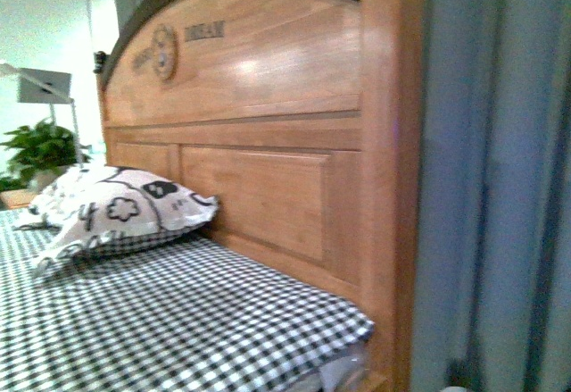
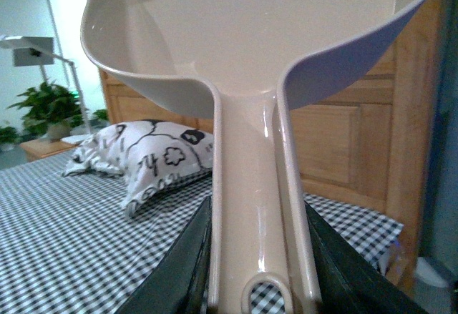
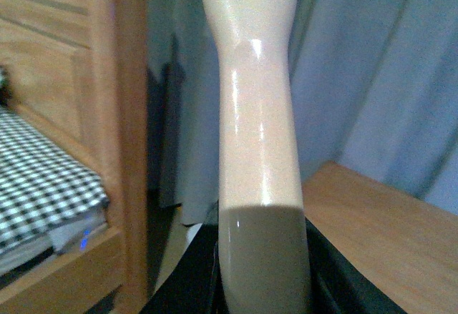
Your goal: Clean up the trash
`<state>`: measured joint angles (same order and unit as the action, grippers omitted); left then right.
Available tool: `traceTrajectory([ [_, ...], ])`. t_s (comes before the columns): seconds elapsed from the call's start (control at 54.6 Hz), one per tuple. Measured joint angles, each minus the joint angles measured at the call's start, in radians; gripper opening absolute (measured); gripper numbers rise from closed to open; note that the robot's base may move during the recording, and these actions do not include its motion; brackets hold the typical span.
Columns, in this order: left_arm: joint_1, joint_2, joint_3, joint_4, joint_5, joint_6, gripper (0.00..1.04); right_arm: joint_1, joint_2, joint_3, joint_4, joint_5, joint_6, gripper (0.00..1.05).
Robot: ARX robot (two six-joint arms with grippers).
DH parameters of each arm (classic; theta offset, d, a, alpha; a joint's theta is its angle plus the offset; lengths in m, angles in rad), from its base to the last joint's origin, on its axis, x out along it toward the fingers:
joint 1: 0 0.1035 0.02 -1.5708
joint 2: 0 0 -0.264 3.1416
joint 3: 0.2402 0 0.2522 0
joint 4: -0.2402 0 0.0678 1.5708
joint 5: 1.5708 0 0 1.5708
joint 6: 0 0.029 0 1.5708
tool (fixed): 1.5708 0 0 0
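Dustpan (image 2: 243, 49) first: your left gripper (image 2: 261, 275) holds the cream pan by its long handle, with a dark finger (image 2: 182, 264) pressed against each side. The scoop is tipped up in front of the left wrist camera. The part of its inside you can see is only smooth plastic.

Your right gripper (image 3: 263, 275) is clamped the same way on a second cream handle (image 3: 257, 114). Its dark fingers (image 3: 189, 282) are snug on both sides. The handle's far end runs out of the picture, so you cannot tell what it belongs to.

The trash shows in none of your three views, so its place relative to either set of fingers cannot be told.

On the bed, the checked sheet (image 1: 178, 312) carries a white pillow (image 1: 116, 209) with black doodles. It lies at the head end, touching the wooden headboard (image 1: 259, 124). A grey-blue curtain (image 1: 500, 178) hangs just beyond the bed's right-hand post. A plain wooden top (image 3: 379, 235) sits beside that post in the right wrist view.
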<state>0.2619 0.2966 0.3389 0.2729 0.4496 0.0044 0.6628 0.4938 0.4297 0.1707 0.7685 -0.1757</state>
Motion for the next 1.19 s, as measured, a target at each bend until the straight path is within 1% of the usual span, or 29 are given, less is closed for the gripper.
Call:
traceTrajectory([
  [0.55, 0.000, 0.000, 0.000, 0.000, 0.005, 0.000, 0.29, -0.001, 0.000, 0.000, 0.000, 0.006, 0.000, 0.20],
  [0.788, 0.001, -0.002, 0.000, 0.000, -0.012, -0.003, 0.29, 0.002, 0.009, 0.000, 0.000, -0.013, -0.001, 0.20],
  [0.88, 0.001, -0.002, 0.000, 0.000, -0.003, -0.002, 0.29, 0.001, 0.007, 0.000, -0.001, 0.000, 0.000, 0.20],
  [0.898, 0.000, 0.000, 0.000, -0.006, -0.003, -0.003, 0.29, 0.001, 0.006, -0.001, -0.001, 0.000, 0.000, 0.20],
  [0.935, -0.007, 0.001, 0.021, -0.076, -0.023, -0.005, 0.29, 0.000, 0.006, 0.000, -0.001, 0.000, 0.000, 0.20],
  [0.971, -0.006, 0.007, 0.060, -0.203, -0.032, -0.005, 0.29, 0.000, 0.006, 0.000, -0.001, 0.001, 0.000, 0.20],
  [0.99, 0.010, 0.011, 0.079, -0.279, -0.031, 0.000, 0.29, 0.000, 0.004, 0.000, -0.001, 0.003, 0.000, 0.20],
  [1.008, 0.020, 0.015, 0.085, -0.322, -0.026, 0.010, 0.29, 0.000, 0.003, 0.000, -0.001, 0.003, 0.000, 0.20],
  [1.063, 0.032, 0.051, 0.080, -0.371, -0.020, 0.057, 0.29, 0.000, -0.005, 0.000, 0.000, 0.003, 0.000, 0.20],
  [1.136, 0.034, 0.187, 0.074, -0.291, 0.030, 0.189, 0.29, 0.000, -0.002, 0.000, -0.001, 0.001, 0.000, 0.20],
  [1.191, 0.038, 0.320, 0.074, -0.200, 0.066, 0.309, 0.29, 0.000, -0.002, 0.000, -0.001, 0.002, 0.000, 0.20],
])
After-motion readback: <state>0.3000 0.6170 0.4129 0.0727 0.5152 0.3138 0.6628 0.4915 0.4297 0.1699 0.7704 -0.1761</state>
